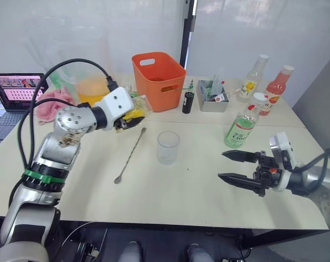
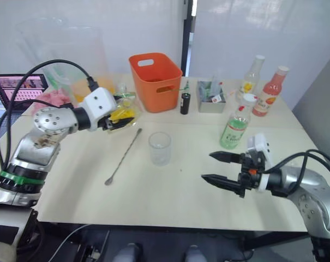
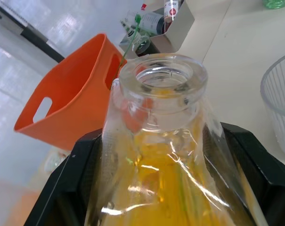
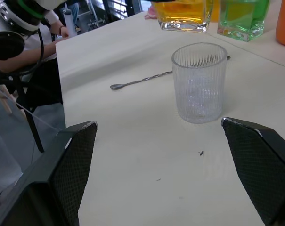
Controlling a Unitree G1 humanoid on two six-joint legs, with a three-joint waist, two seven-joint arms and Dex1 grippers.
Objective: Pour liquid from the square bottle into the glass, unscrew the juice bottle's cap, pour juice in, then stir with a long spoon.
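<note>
Yellow-filled square bottle (image 3: 156,155) sits clamped, seemingly tilted, in the left gripper (image 1: 126,117); the right gripper (image 1: 238,166) gapes beside the glass (image 1: 168,147).

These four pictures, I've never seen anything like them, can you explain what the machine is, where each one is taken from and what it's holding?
It is a two-armed robot at a table. The two wide pictures come from cameras on its head, looking down over its arms. The other two come from cameras on each wrist, looking along the black fingers. The left pincer is shut on the square bottle of yellow liquid, lifted and tilted. The right pincer is open, holding nothing. On the table lie the glass, not yet poured into, the long spoon, the juice bottle, an orange bin and two more bottles behind.
</note>
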